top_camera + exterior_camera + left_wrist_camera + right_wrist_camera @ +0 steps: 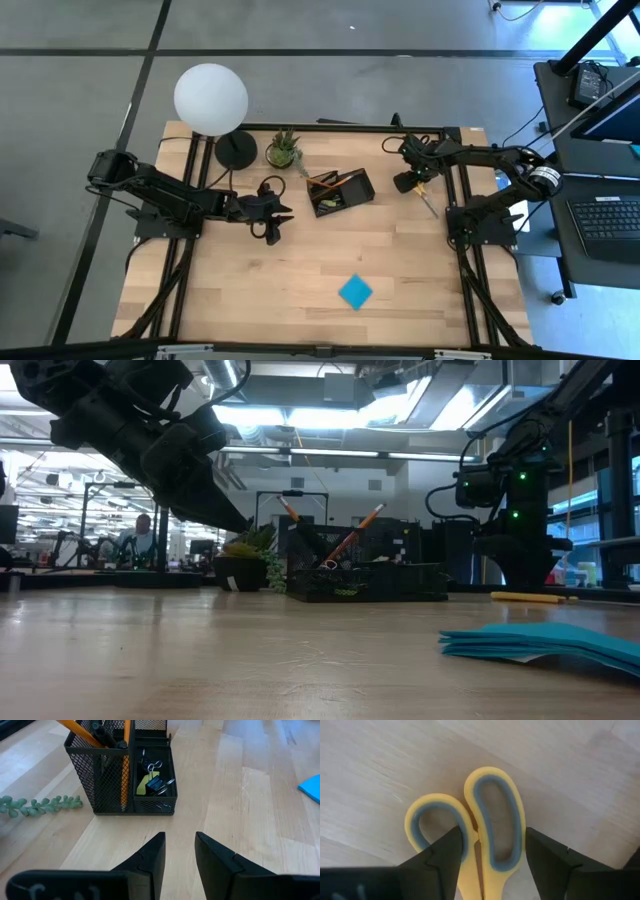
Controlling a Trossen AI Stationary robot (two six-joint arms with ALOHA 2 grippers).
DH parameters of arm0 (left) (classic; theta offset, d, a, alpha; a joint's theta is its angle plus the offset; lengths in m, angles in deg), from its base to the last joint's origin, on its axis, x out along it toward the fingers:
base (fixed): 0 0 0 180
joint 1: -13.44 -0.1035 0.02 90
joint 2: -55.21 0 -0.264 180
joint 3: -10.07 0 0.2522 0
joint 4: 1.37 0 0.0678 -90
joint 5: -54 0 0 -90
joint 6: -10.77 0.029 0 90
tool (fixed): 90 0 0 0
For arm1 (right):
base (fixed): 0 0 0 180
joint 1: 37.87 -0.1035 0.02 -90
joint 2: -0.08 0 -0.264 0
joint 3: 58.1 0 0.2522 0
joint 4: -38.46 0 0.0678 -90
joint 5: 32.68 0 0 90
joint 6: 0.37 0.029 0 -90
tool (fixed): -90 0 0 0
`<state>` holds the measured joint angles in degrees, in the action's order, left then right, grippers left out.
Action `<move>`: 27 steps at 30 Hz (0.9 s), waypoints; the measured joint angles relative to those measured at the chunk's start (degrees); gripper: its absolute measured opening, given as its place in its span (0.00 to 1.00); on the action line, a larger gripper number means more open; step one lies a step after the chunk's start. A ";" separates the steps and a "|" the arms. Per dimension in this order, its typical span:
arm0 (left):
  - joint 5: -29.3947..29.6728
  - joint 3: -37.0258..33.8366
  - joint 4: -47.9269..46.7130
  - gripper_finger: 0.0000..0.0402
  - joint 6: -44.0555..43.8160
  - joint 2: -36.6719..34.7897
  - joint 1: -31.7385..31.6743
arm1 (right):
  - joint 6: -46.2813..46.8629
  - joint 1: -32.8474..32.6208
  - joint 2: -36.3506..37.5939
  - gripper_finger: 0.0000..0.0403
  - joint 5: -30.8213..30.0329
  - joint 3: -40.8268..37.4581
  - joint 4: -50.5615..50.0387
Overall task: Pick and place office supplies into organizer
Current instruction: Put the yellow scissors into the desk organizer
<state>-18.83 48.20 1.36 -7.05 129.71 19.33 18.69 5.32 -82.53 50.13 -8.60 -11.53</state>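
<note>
Right wrist view alone shows right end effector point(490, 855) w/ fingers straddling scissors point(492, 825) handles, not clamped.

Yellow scissors point(492, 820) with grey-lined handles, black mesh organizer point(122, 775), orange pencils point(126, 765), blue sticky-note pad point(355, 291), seemingly pale wood table point(300, 280).

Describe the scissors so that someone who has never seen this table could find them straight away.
Start at the black mesh organizer near the table's middle, then look toward the right arm's side. The scissors lie flat on the wood there, with the right pincer straddling their handles. Their yellow handles with grey-lined loops set them apart; the only other loose item, the blue sticky-note pad, is square and lies far off.
</note>
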 joint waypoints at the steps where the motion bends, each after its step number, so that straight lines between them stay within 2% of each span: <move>1: 0.00 0.00 0.01 0.24 -0.02 0.00 0.00 | -0.02 -0.21 0.00 0.48 -0.06 0.01 0.00; 9: 0.00 -0.01 0.00 0.24 0.02 0.01 0.00 | -0.05 -3.30 0.25 0.49 -1.63 0.03 0.02; 13: -0.01 -0.01 0.02 0.24 0.02 0.00 0.00 | 0.11 -4.29 2.14 0.48 0.67 -0.05 0.91; 22: -0.02 -0.01 0.01 0.24 0.02 0.00 0.00 | 0.14 -5.77 11.60 0.49 0.22 -0.01 1.23; 27: -0.02 -0.01 0.00 0.24 0.02 0.00 0.00 | 0.16 -6.41 18.47 0.41 3.12 0.03 3.53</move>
<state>-18.86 48.19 1.36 -7.03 129.71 19.33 18.85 -1.09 -64.06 53.25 -8.57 -7.99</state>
